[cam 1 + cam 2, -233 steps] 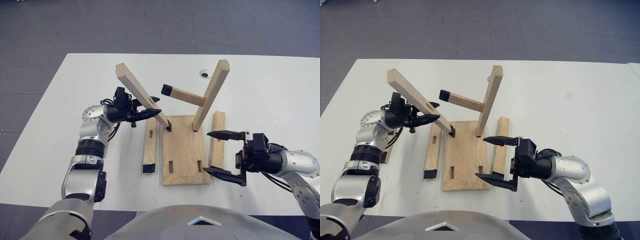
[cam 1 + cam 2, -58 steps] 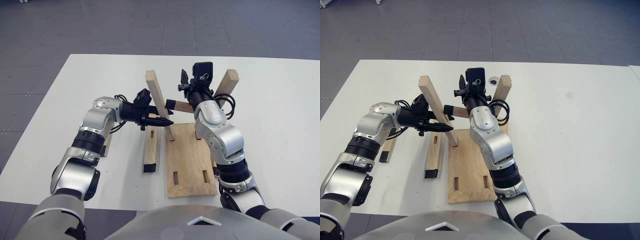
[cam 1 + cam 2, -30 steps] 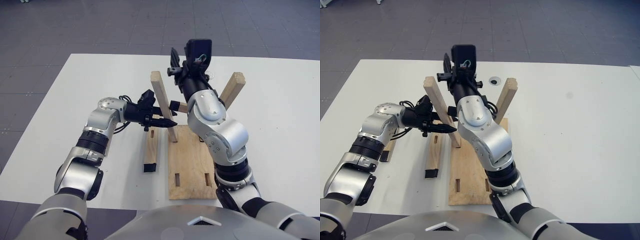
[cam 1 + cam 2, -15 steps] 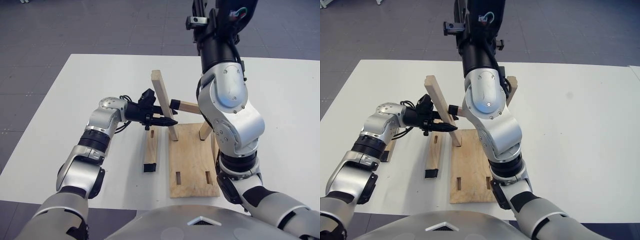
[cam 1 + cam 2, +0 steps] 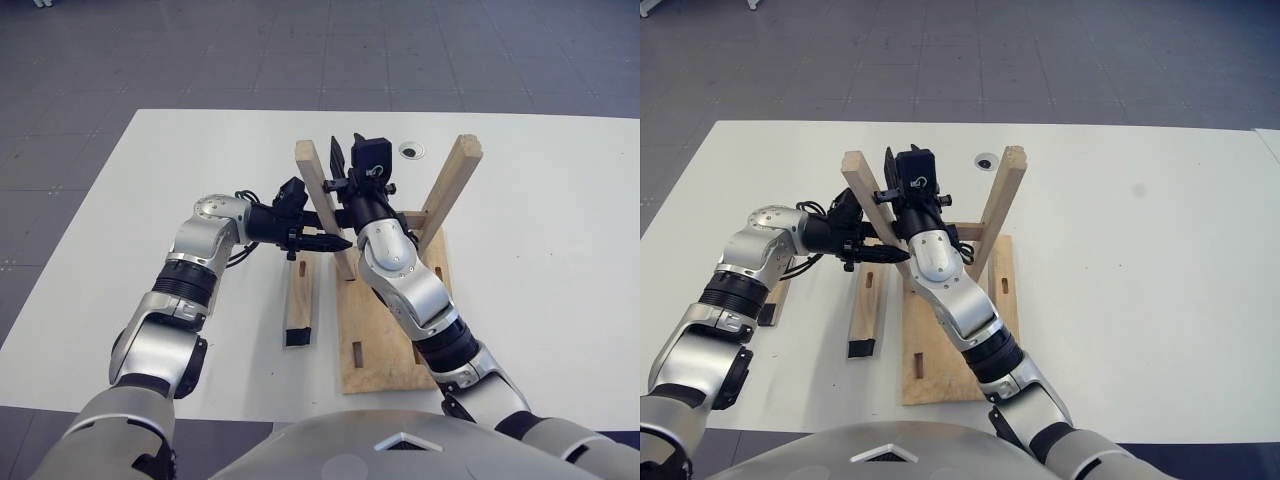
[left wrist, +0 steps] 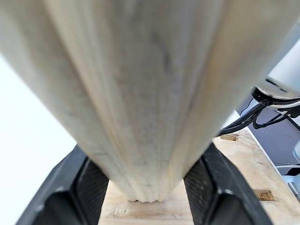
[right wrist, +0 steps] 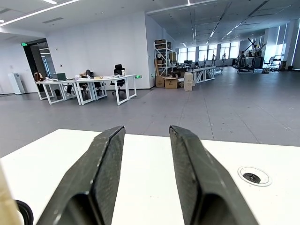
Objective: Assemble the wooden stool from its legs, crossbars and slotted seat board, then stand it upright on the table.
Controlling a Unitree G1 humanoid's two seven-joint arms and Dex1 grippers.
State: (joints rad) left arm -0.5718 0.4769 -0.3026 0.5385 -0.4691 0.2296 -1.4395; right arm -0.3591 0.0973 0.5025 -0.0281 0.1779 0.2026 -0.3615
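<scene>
Grey floor tiles point(image 5: 200, 50) surround the white table point(image 5: 560, 300) that carries the work. Locate the seat board point(image 5: 365, 325) lying flat near the table's middle: a pale rectangular panel with visible grain and narrow rectangular slots cut through it. Two square-section legs of the same bare wood rise from its far end and lean apart in a V. The left leg point(image 5: 312, 170) tilts toward the robot's left, and the right leg point(image 5: 450, 185) tilts toward its right. A crossbar point(image 5: 970, 232) spans between them partway up.

Check the left gripper point(image 5: 330, 241): it is clamped across the lower part of the left leg. In the left wrist view you see its black, mesh-textured pads point(image 6: 89, 187) pressed against both sides of the wood. The right gripper point(image 7: 146, 131) sits near the top of the left leg, on the side facing the right leg. Its smooth black fingers point(image 7: 101, 168) are parted with nothing between them. You cannot tell whether it touches the leg.

Note the loose leg point(image 5: 298, 300) lying flat just beside the board's left edge, with a black end cap point(image 5: 296, 337) on its near end. A slotted bar point(image 5: 1005, 275) lies flat along the board's right edge. A round grommet point(image 5: 410, 149) sits in the table beyond the legs.
</scene>
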